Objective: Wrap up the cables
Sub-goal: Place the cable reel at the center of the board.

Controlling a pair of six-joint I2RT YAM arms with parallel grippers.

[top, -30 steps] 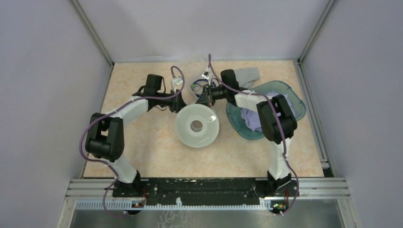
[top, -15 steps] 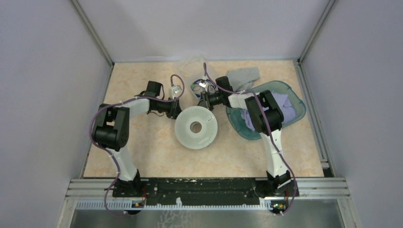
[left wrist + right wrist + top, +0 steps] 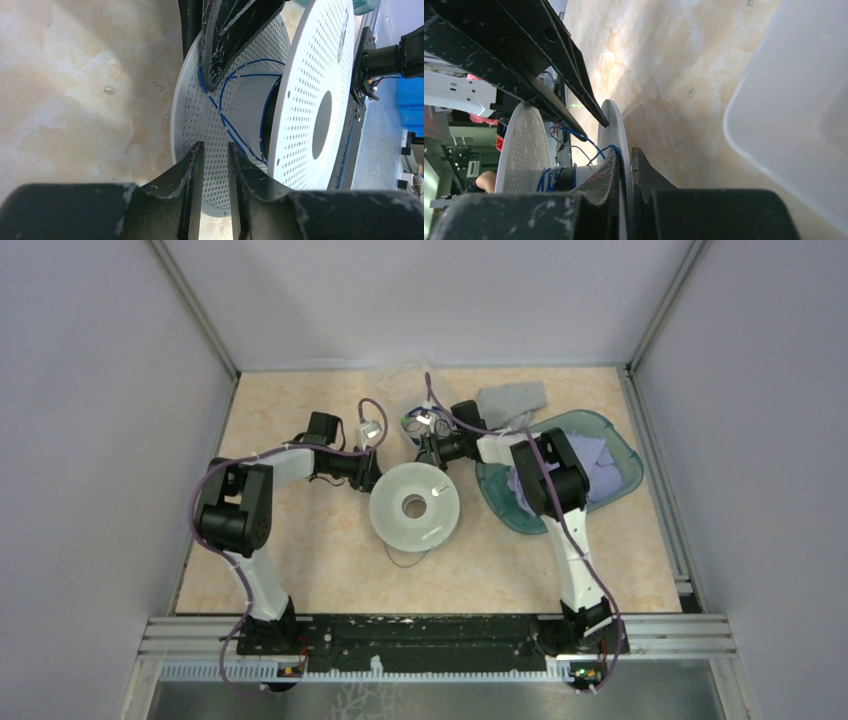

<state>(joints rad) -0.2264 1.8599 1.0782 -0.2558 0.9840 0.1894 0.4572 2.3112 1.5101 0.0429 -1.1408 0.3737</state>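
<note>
The right fingers (image 3: 647, 178) pinch the pale grey spool (image 3: 415, 507) by its rim, while the left fingers (image 3: 190, 172) stand slightly parted at its edge.

Cables (image 3: 403, 558): thin dark loop, slack, at spool (image 3: 441, 518) near edge

Seen from above, the top flange of the spool (image 3: 441, 518) covers its core, so whatever is wound there is hidden. From there the cable (image 3: 400, 561) shows only as a faint loop at the spool's near edge but the wrist views show it plainly between the flanges. Right of the spool, the right arm (image 3: 548, 480) covers part of the teal bin (image 3: 628, 452).
</note>
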